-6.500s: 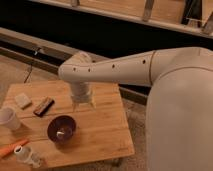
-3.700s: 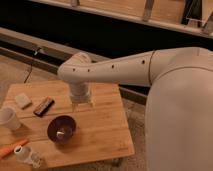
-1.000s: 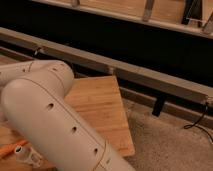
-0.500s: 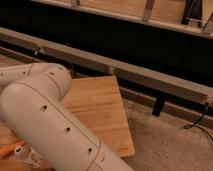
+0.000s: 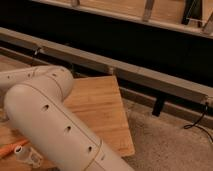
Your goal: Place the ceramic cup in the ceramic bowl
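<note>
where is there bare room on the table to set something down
Bare wood runs down the right side of the table, between the arm and the table's right and far edges. The near-left corner is crowded: an orange object and a small white bottle lie beside the arm. The arm hides the rest, and the gripper is out of view.

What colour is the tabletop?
Light brown wood table, camera view; the gripper is out of view beyond the white arm.

No text, label, brand, number or sign can be read on the arm (image 5: 50, 125) or table (image 5: 100, 102). The gripper is out of view.
</note>
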You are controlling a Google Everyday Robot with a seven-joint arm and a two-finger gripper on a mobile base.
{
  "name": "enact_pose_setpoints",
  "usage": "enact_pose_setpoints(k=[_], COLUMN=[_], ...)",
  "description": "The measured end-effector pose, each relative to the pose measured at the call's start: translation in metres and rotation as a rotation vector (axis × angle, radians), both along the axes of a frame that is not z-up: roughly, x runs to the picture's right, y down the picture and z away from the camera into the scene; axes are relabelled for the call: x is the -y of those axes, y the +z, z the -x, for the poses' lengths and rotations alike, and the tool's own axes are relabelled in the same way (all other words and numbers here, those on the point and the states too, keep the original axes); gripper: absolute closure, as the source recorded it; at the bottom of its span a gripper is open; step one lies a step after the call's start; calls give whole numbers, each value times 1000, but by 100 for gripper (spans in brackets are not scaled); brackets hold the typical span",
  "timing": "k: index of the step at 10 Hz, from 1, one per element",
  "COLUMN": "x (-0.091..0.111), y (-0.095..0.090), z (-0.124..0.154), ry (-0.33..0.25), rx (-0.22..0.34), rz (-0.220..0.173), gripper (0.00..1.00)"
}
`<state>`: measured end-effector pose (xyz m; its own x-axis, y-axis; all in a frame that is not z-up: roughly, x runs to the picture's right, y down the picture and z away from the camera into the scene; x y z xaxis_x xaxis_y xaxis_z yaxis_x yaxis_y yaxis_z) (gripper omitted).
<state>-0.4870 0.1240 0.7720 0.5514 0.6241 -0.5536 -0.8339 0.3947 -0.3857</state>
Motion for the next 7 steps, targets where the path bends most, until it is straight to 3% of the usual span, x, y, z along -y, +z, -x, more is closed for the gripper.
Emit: enact_pose_setpoints(k=[5, 7], x=[-17, -16], y=[6, -1], z=[6, 2], ry=[-11, -11], rx=[102, 112], rz=[-9, -5], gripper=[87, 99])
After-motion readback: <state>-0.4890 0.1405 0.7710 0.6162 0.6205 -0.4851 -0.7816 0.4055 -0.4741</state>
